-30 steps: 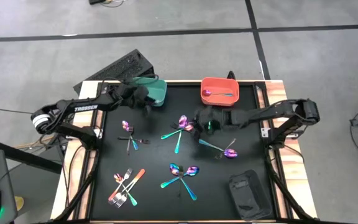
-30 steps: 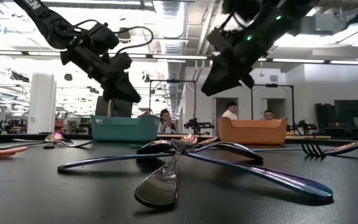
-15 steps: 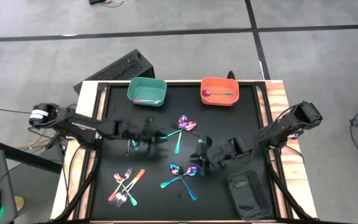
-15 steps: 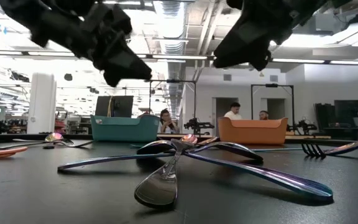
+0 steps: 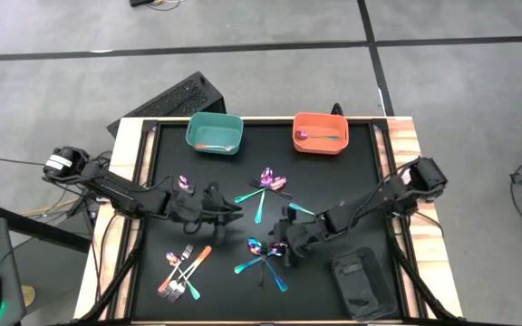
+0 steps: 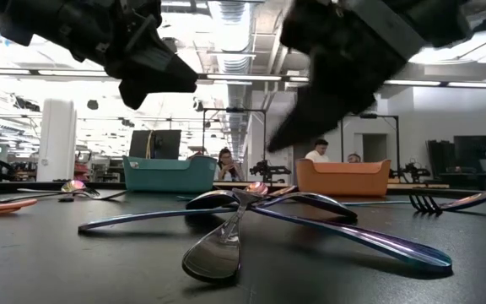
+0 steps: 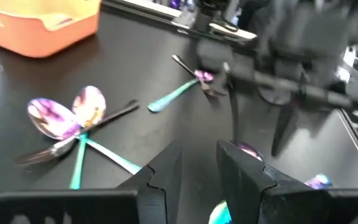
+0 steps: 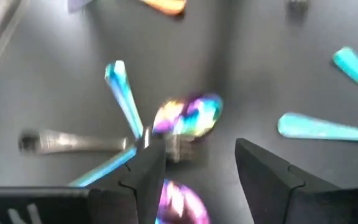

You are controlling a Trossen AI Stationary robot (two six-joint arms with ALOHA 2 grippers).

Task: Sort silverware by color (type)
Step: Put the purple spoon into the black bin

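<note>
Right hand (image 5: 284,246) open over spoons (image 5: 268,247)

Left arm (image 5: 120,188) stretched well above the table from the left edge, left gripper (image 5: 229,206) near the middle, fingers slightly parted; right arm (image 5: 379,195) angled in from the right edge, right gripper (image 5: 284,249) low, fingers apart.

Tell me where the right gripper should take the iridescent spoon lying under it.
Judging by the right wrist view, the iridescent spoon lies flat in a crossed pile. The open right gripper would best come straight down and pinch the narrow neck beside the bowl, fingers across the handle, where it looks clear of the teal handles.
</note>
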